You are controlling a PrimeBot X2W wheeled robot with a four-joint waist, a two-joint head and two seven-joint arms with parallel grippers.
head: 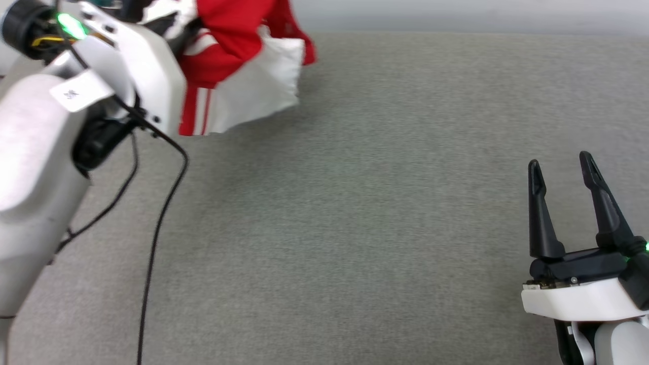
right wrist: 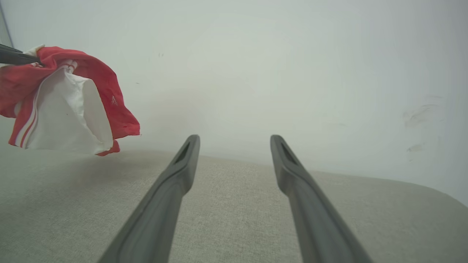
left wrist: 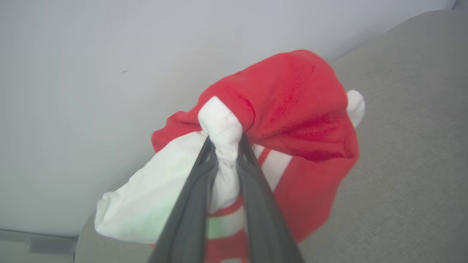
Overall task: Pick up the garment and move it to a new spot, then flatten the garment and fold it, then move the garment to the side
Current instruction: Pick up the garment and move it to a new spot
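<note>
step: pick-and-move | left gripper [left wrist: 226, 148]: pinched narrow on a white fold of the garment [left wrist: 292, 106] | garment: hangs bunched above the grey surface [head: 355, 213], far left, ready to carry | right gripper [head: 559, 165]: wide, empty, low right, probably free for flattening

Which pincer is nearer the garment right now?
Left. The left pincer is shut on a white fold of the garment. The right pincer stands open, well off to its right, touching nothing.
</note>
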